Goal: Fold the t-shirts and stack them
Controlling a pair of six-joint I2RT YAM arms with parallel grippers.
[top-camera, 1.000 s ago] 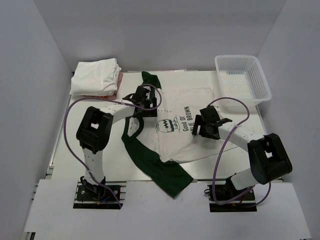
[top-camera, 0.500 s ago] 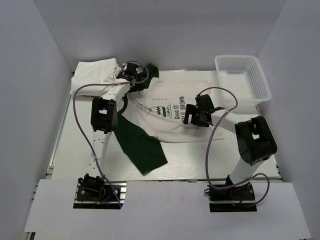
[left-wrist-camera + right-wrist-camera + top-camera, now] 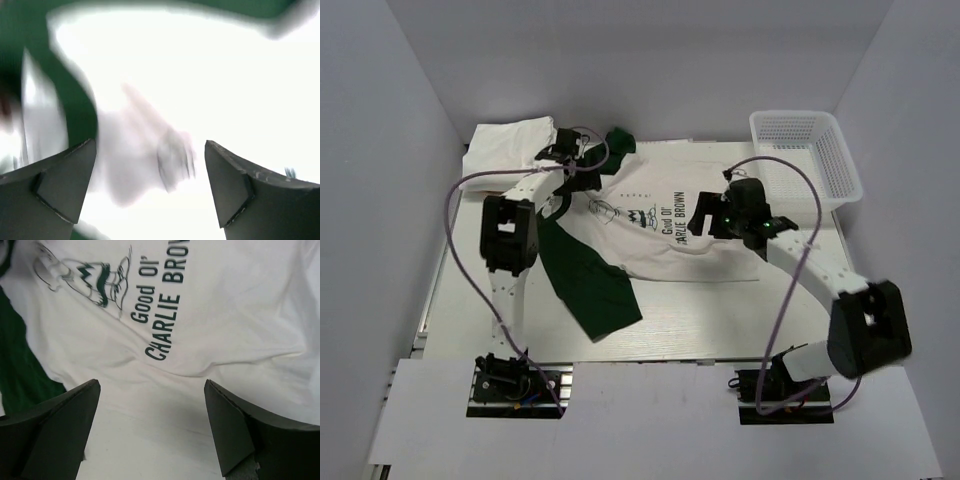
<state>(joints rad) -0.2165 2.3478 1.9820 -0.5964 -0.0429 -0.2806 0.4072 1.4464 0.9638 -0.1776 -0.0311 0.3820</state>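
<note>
Since a second ago, both arms are reaching farther across the tabletop, and the printed t-shirt is lying farther from the near edge, its lettering still running steeply.

At far left, a folded pile of white t-shirts is sitting in the back corner; how many layers it holds cannot be told. Just to its right, the left claw is hovering released over the shirt's collar end, its jaws spread wide with only blurred cloth between them in the wrist view.

One printed t-shirt is spreading face up across the middle, cream-white with a dark green sleeve trailing toward the near left. It looks light, limp and likely to bunch or slide, so pinching a shoulder seam and the hem edge, one per claw, seems the surest hold.

Right of centre, the right claw is hanging released above the lower part of the shirt, near the lettering, gripping nothing.

At far right, one white plastic basket is standing in the back corner.

Counted: one spread shirt, one folded pile, one basket, two claws.
</note>
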